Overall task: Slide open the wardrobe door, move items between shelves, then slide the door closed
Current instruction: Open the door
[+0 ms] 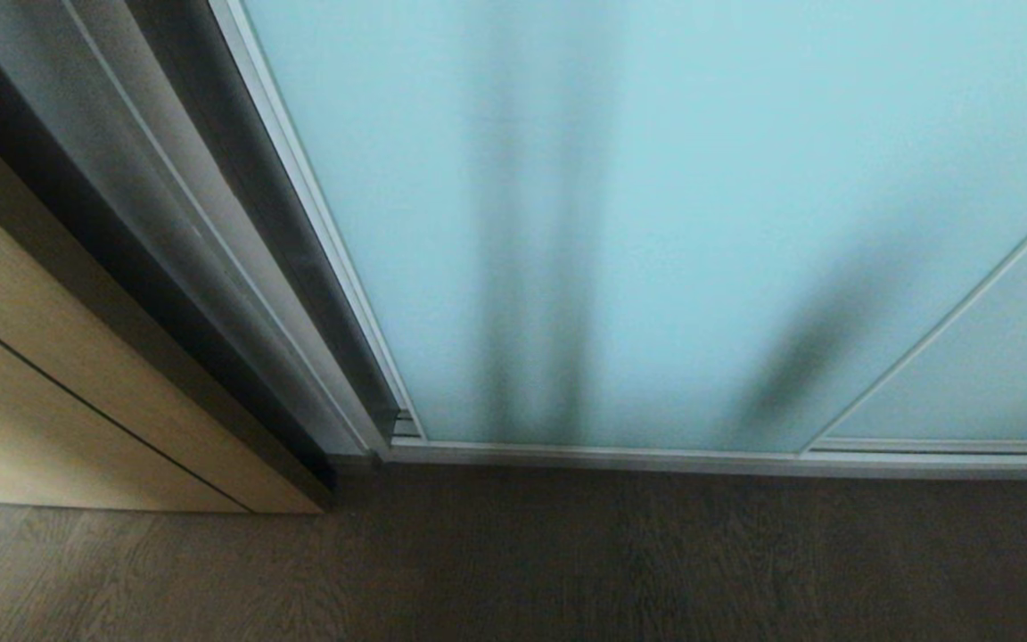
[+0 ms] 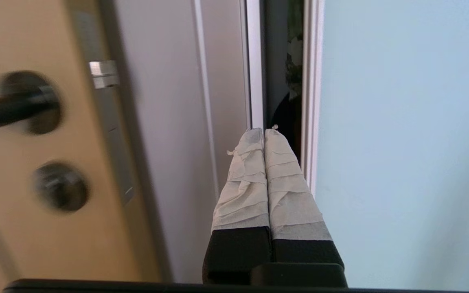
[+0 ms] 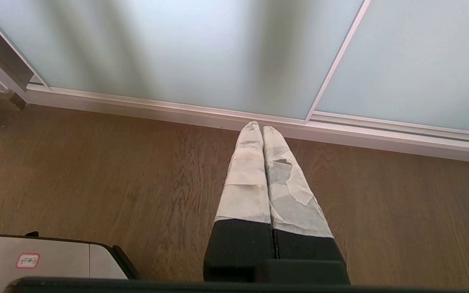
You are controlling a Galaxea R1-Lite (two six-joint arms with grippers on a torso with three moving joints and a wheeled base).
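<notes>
Left gripper (image 2: 264,131) at the door edge, tips pressed together, holding nothing.

Sliding door (image 1: 674,223) stands upright, long axis vertical, bottom rail along the wood floor (image 1: 567,562); its silver left edge sits just beside the wardrobe frame (image 2: 255,61), with only a narrow dark slit between them. Left gripper points into that slit, tips near the door edge; contact unclear. Wood-grain door (image 2: 23,195) with a handle is further left. Right gripper (image 3: 262,127) hangs over the floor near the bottom rail, fully closed and empty.
</notes>
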